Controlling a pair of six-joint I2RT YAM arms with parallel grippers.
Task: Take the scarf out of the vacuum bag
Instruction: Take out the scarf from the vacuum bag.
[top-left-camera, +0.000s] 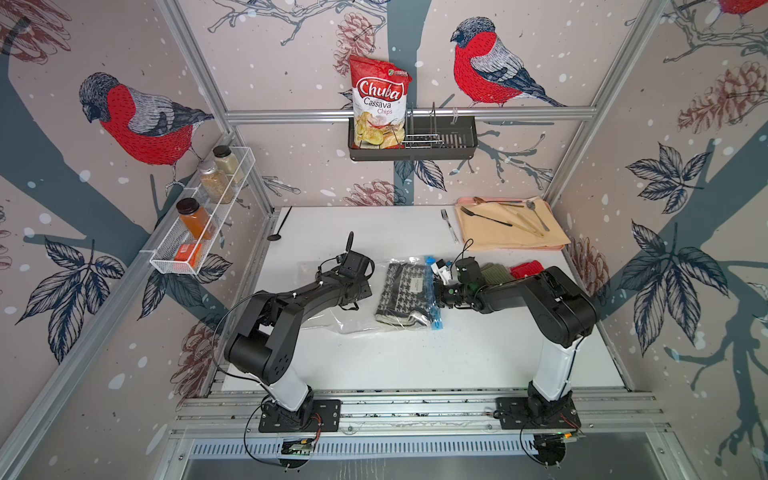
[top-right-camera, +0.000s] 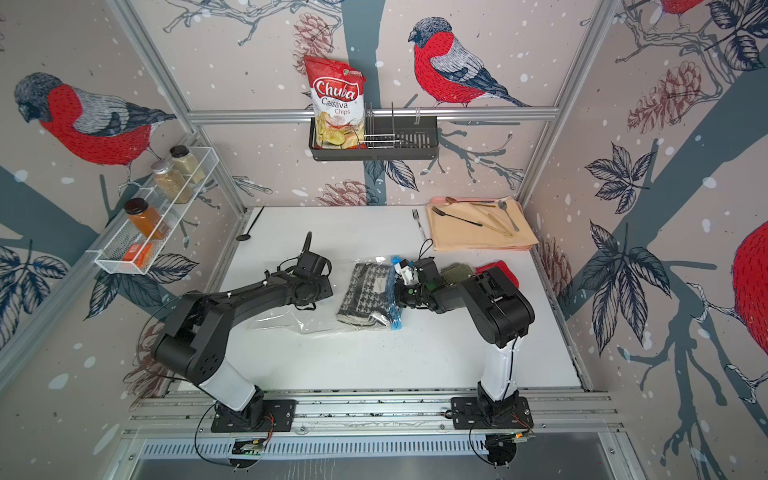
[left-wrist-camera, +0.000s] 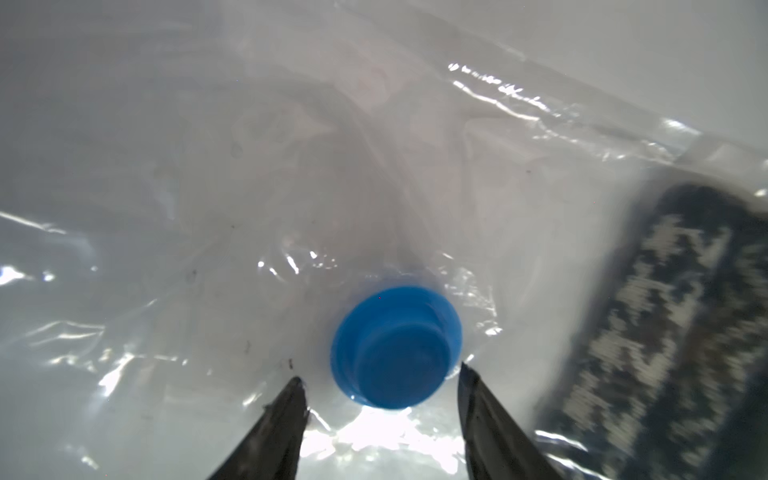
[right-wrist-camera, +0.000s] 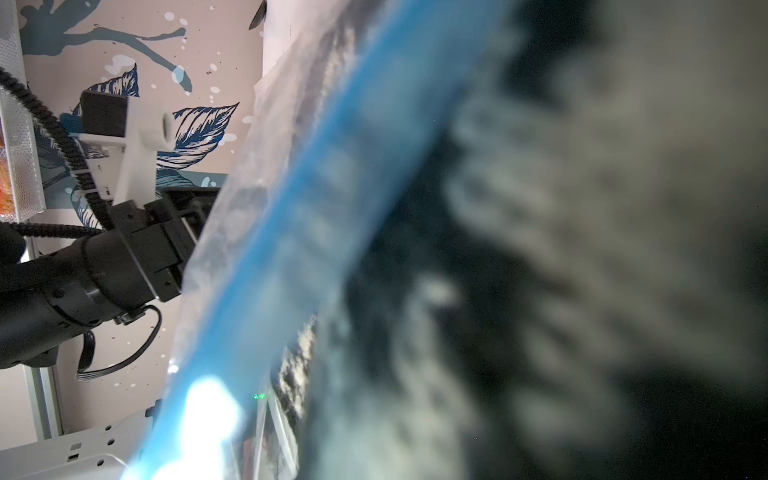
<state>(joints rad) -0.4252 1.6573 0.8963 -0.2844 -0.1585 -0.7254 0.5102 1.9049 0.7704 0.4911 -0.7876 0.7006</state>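
The vacuum bag (top-left-camera: 332, 320) lies flat and crinkled across the middle of the white table in both top views, with its blue zip strip (top-left-camera: 435, 318) at the right end. The houndstooth scarf (top-left-camera: 405, 291) sits inside the bag, against that strip. In the left wrist view my left gripper (left-wrist-camera: 380, 372) is open just above the plastic. Its fingertips stand on either side of the round blue valve (left-wrist-camera: 395, 345), with the scarf (left-wrist-camera: 665, 332) off to one side. My right gripper (top-left-camera: 438, 286) is at the bag's mouth. There the scarf (right-wrist-camera: 582, 249) fills the right wrist view beside the zip strip (right-wrist-camera: 332, 187) and hides the fingers.
A small olive knit piece (top-left-camera: 496, 272) and a red one (top-left-camera: 528, 268) lie behind the right arm. A tan cloth with cutlery (top-left-camera: 515, 239) sits at the back right, with a fork (top-left-camera: 449, 226) beside it. A black spoon (top-left-camera: 276, 232) lies by the left wall.
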